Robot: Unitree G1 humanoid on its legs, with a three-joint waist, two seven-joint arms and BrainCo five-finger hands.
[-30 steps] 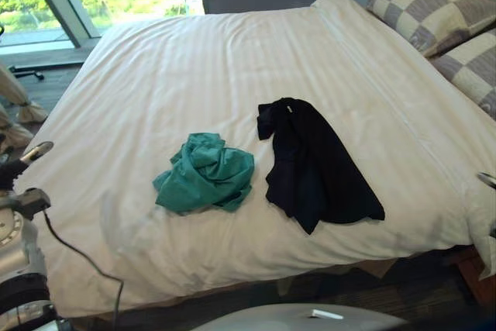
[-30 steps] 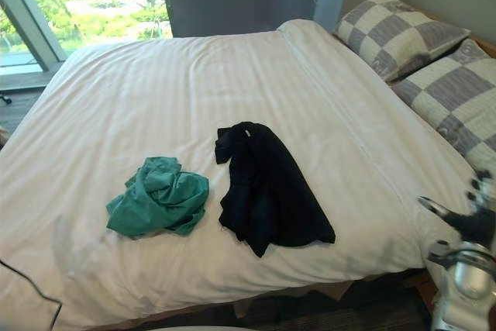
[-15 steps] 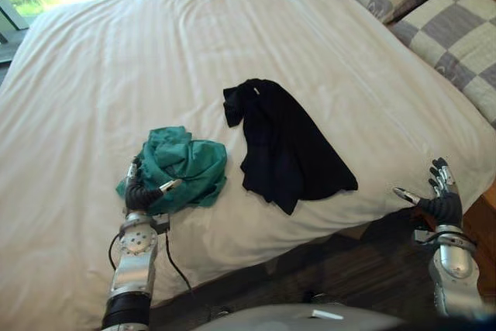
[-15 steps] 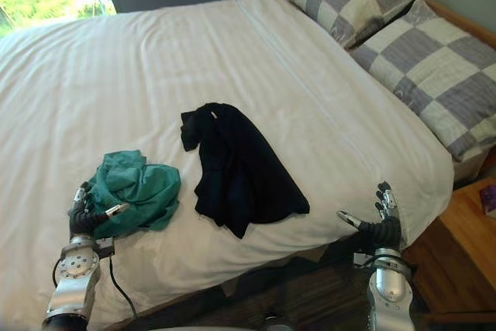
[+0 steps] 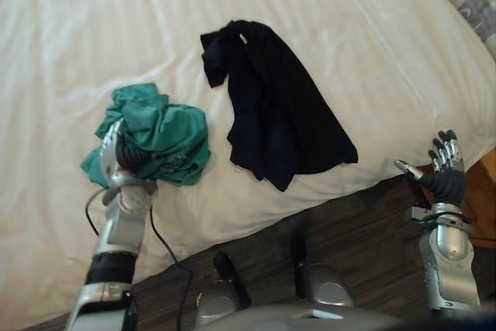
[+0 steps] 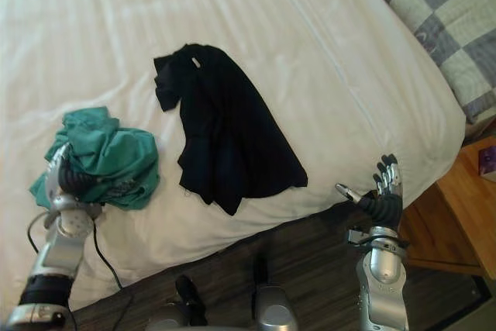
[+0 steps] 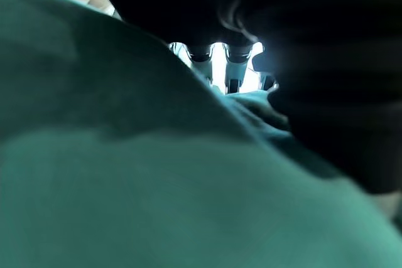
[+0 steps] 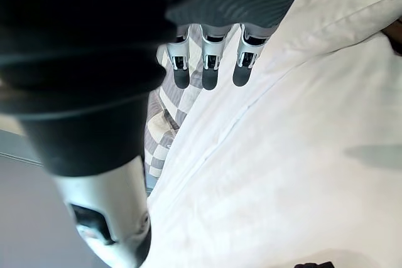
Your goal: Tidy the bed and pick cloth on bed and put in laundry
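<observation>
Step in hand: grabbing the first cloth. Left robot hand (image 5: 118, 159) is pressed into the crumpled green cloth (image 5: 167, 133) near the bed's (image 5: 93, 29) front edge; can't tell if it has closed on it. Right robot hand (image 5: 443, 180) is spread wide, idle off the bed edge. Next, probably: secure the green cloth, lift it, carry it to laundry. Count: two cloths, one green and one black cloth (image 5: 279, 118) flat just beside it, not touching.
</observation>
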